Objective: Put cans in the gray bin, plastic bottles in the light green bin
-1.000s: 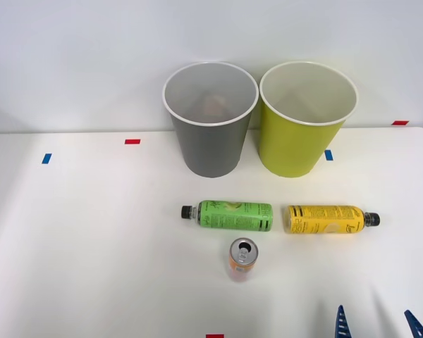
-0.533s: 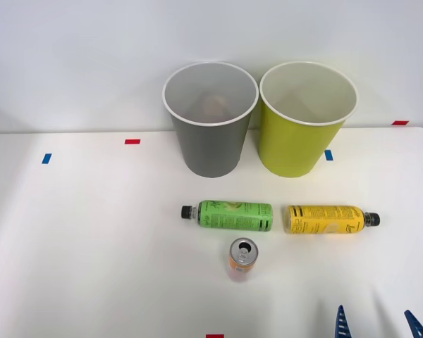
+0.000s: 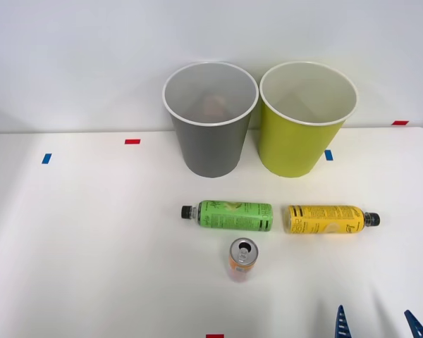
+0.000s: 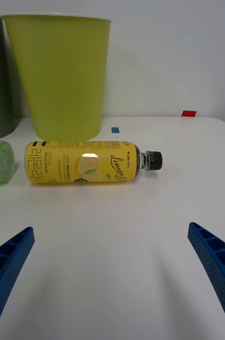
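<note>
gray bin (image 3: 210,151) left of light green bin (image 3: 299,144), reddish item inside, likely a can | green bottle (image 3: 233,215), yellow bottle (image 4: 83,162) lying on table (image 3: 92,246), unsorted | orange can (image 3: 242,259) upright nearby | right gripper (image 4: 111,276) spread wide, empty, facing yellow bottle

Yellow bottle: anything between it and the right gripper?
Nothing. In the right wrist view, bare white table separates the open right gripper from the yellow bottle.

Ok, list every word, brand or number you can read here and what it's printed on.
"Lemonade", in script, apparently: on the yellow bottle.
Small vertical print at that label's base end: too small to read.
Green bottle label print: too blurred to read.
Orange-and-white can: no legible text.
</note>
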Tool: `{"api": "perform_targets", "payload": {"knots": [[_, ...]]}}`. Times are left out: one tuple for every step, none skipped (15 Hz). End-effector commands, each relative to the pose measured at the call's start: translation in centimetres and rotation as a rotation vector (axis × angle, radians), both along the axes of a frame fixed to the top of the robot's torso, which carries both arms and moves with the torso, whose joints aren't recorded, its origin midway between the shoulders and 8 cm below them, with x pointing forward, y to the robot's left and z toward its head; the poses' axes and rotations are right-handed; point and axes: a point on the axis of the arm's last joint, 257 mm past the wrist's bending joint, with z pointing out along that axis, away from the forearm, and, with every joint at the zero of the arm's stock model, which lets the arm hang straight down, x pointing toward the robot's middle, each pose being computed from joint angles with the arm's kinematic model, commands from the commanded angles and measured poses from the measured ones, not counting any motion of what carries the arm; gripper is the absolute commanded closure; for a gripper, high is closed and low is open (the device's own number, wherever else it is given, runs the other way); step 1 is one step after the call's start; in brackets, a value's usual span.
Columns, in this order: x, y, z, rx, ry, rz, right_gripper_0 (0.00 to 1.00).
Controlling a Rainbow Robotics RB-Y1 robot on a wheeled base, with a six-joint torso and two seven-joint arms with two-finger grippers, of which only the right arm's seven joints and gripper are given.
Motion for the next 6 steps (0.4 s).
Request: {"api": "perform_targets", "payload": {"knots": [[0.0,0.0,0.0,0.0,0.0,0.0,0.0],[0.0,0.0,0.0,0.0,0.0,0.0,0.0],[0.0,0.0,0.0,0.0,0.0,0.0,0.0],[0.0,0.0,0.0,0.0,0.0,0.0,0.0],[0.0,0.0,0.0,0.0,0.0,0.0,0.0],[0.0,0.0,0.0,0.0,0.0,0.0,0.0]]}}
